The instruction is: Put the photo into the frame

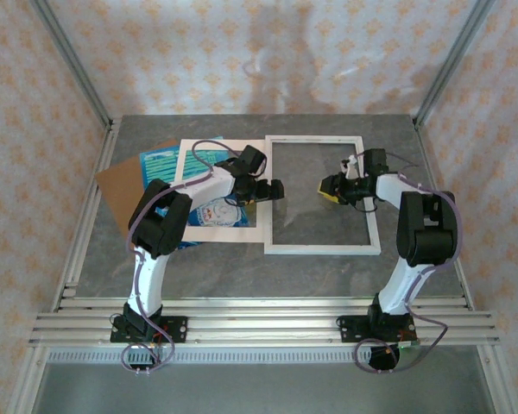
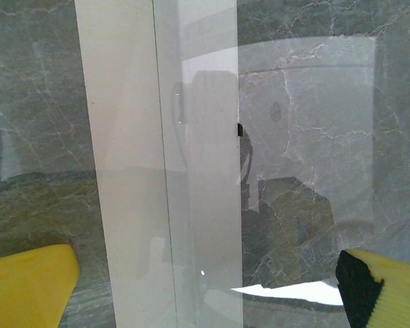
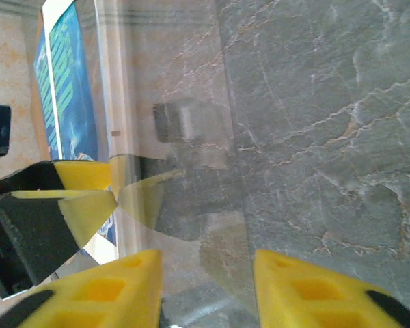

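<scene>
On the table: one frame and one photo, both lying flat.
Photo: left of the frame, and its teal print is partly covered by one cream mat.
Board: one brown board peeking out at far left.
Left gripper: stretched across the mat to the frame's left rail, jaws wide apart, holding nothing.
Right gripper: low over the frame's opening, yellow fingers parted, nothing clamped.
</scene>
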Robot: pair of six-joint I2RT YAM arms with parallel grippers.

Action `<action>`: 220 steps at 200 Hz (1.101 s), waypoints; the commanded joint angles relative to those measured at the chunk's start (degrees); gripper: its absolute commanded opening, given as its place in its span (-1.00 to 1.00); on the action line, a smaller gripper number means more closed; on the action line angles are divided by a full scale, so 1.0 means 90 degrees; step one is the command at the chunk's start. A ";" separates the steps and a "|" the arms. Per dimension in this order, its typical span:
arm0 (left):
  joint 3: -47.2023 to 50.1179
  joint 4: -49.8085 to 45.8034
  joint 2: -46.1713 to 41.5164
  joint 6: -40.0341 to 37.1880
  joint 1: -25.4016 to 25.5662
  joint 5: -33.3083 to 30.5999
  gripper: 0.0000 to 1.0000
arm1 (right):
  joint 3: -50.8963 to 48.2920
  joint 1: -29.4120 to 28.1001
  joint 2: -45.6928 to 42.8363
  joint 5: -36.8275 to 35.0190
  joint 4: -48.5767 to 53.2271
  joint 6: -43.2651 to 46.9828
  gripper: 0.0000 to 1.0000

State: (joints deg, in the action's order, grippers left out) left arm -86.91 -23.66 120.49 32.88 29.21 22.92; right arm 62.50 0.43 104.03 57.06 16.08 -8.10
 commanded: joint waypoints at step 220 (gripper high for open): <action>-0.0166 -0.1083 -0.1576 0.0034 -0.0893 -0.0308 1.00 | 0.0141 0.0021 -0.0612 -0.1375 0.1104 0.0317 -1.00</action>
State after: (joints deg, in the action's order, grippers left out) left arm -87.61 -30.85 112.97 31.64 25.69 21.89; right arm 64.79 0.32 102.87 54.00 21.32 -6.96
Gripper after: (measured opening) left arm 0.998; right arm 0.045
